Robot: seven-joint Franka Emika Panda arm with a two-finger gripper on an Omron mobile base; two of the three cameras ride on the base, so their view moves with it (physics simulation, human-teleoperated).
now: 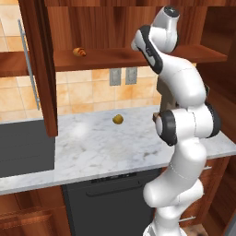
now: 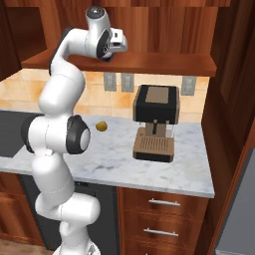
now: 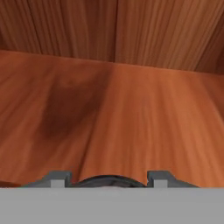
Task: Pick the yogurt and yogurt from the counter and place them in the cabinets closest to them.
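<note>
Yogurt (image 3: 107,180) in closed gripper (image 3: 107,177) just above cabinet shelf (image 3: 131,113).

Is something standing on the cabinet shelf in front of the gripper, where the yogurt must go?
Nothing visible. The shelf ahead of the gripper, shut on the yogurt, is bare wood; the brown pastry lies well off to the side.

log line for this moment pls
arm: raised to cabinet shelf | gripper: shut on dark round object, identity unclear | counter: yellow-brown ball
</note>
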